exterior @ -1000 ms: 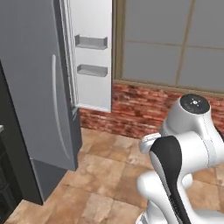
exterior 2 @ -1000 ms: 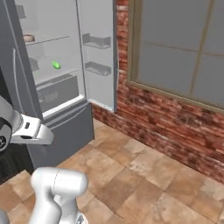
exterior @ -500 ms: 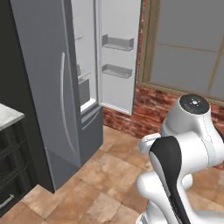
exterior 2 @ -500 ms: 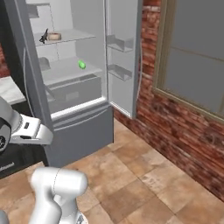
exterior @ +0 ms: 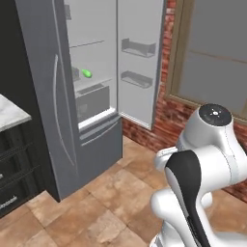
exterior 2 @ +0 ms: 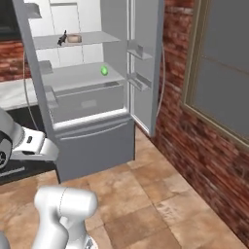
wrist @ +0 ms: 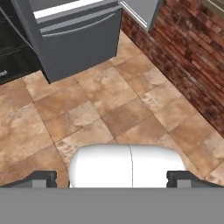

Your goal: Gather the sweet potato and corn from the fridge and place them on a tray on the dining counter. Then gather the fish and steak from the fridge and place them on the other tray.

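Observation:
The grey fridge [exterior: 46, 96] stands with its right door [exterior: 137, 58] swung open and its left door open too. The corn [exterior: 87, 73], a small bright green thing, lies on a middle shelf [exterior 2: 104, 71]. A small tan thing [exterior 2: 73, 38] and a dark one beside it sit on the shelf above, too small to name. Sweet potato, trays and dining counter are out of view. In the hand view my gripper [wrist: 111, 179] is open and holds nothing, well back from the fridge [wrist: 74, 35] and looking down at the tiled floor.
A red brick wall [exterior 2: 204, 160] with a large window [exterior: 217, 53] runs along the right. A marble-topped black cabinet [exterior: 12, 116] stands left of the fridge. Brown floor tiles [wrist: 100, 109] stretch between me and the fridge's lower drawer [exterior 2: 92, 143].
Both base views have swung, so the camera has moved: the fridge now sits more centrally and its open inside with the green corn shows better. The gripper stays open.

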Robot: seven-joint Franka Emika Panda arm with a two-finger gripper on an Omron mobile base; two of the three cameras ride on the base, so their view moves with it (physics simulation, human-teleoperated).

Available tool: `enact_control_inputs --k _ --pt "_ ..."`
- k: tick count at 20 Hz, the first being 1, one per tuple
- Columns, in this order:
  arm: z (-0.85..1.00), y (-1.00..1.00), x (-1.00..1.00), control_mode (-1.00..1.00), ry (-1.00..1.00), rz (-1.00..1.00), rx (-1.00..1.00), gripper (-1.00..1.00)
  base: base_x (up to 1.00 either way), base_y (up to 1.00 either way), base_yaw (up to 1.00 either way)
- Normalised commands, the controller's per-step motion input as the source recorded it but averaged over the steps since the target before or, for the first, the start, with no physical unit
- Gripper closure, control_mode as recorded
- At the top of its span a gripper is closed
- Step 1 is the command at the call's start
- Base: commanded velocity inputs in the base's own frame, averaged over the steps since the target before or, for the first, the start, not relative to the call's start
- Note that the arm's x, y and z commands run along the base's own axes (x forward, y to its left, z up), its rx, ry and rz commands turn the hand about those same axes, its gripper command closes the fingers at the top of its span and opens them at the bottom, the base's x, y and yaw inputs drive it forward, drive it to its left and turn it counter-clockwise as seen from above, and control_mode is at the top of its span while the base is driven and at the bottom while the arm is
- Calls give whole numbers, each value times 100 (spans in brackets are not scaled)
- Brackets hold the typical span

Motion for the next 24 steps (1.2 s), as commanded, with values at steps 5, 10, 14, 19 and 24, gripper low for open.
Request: enact_control_inputs --k 5,10,14,19,24 --pt "0 0 0 100 0 0 0 -100 23 -78 36" --pt "0 0 0 100 0 0 0 -100 52 -70 33" --pt "0 0 0 100 0 0 0 -100 73 -54 34" --pt "0 0 0 100 0 0 0 -100 88 -30 32" --pt "0 0 0 100 0 0 0 -100 92 -18 29"
